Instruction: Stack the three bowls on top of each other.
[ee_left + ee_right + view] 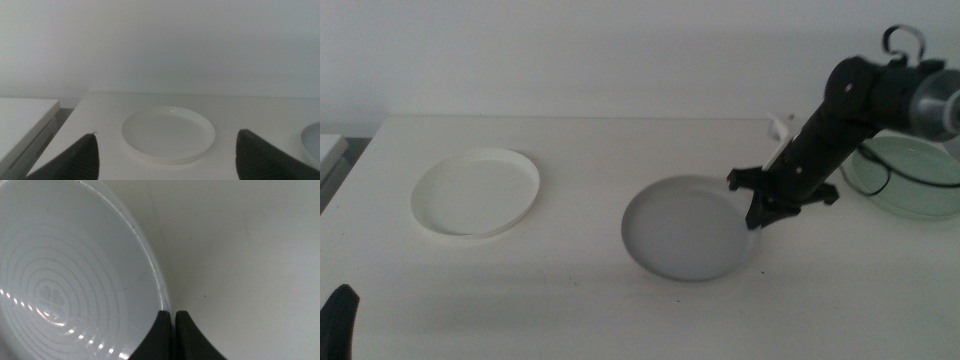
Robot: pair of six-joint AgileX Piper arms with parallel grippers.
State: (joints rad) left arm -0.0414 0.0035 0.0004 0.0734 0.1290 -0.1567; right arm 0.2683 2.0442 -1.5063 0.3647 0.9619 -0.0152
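My right hand (pixel 757 222) is pinched tight on the rim of the grey bowl (pixel 686 227); in the right wrist view my two jaws meet with only the thin rim edge between them, one jaw inside the bowl and one outside. The grey bowl sits tilted, its gripped edge raised off the table (pixel 570 300) and its far edge down on it. I take this grey bowl as my landmark. The white bowl (pixel 476 191) lies flat on the table well apart from it, on the side away from my right arm. The pale green bowl (pixel 910 175) rests on the opposite side, beyond my right arm, partly cut off by the picture's edge. My left hand (pixel 165 167) waits raised above the table, facing the white bowl, jaws spread wide and holding nothing.
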